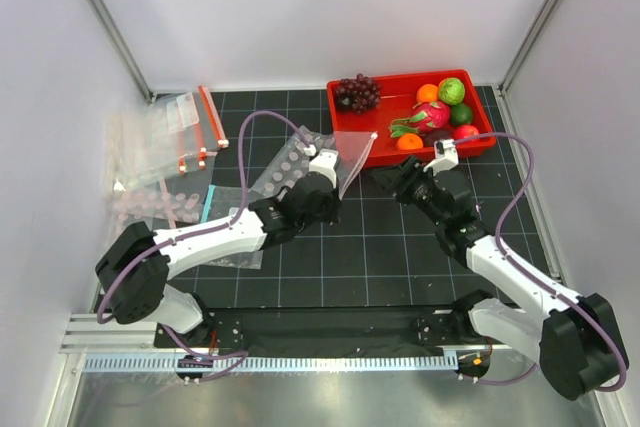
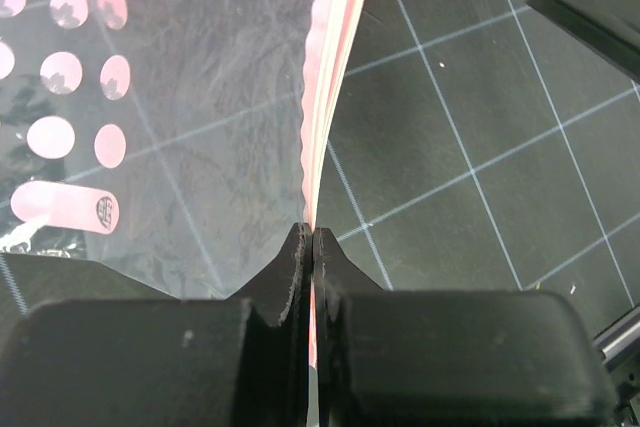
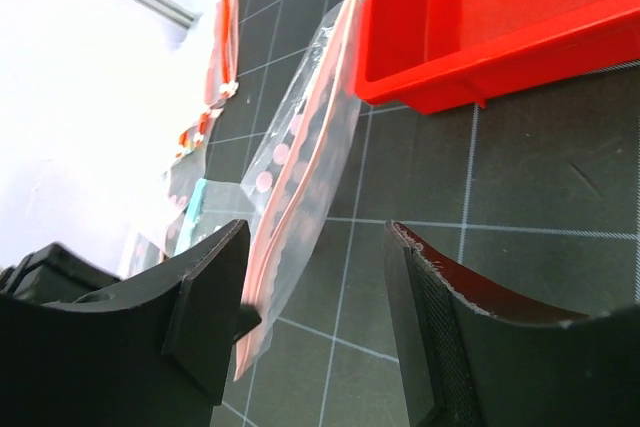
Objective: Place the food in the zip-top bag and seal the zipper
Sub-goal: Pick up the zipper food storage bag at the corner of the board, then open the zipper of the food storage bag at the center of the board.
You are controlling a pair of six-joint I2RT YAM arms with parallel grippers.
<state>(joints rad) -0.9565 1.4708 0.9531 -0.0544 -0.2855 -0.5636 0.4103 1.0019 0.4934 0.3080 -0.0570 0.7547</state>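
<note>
The zip-top bag [image 1: 300, 162], clear with white dots, is lifted by its mouth beside the red tray [image 1: 480, 147]. My left gripper [image 1: 328, 169] is shut on the reddish zipper [image 2: 318, 127] at its near end; the strip runs away from the jaws to a white slider [image 1: 374, 135]. My right gripper [image 1: 402, 183] is open and empty just right of the bag, which hangs by its left finger [image 3: 215, 287]; the bag [image 3: 300, 137] and zipper [image 3: 285, 212] show there. The food lies in the tray: grape bunch [image 1: 357, 93], pink dragon fruit [image 1: 430, 117], red fruit [image 1: 466, 132], dark fruit [image 1: 438, 137].
The tray also holds oranges [image 1: 427, 93] and a green fruit [image 1: 452, 90]. A pile of other bags [image 1: 165, 142] lies at the left, and one with a teal strip [image 1: 208, 203]. White walls close in the left, back and right sides.
</note>
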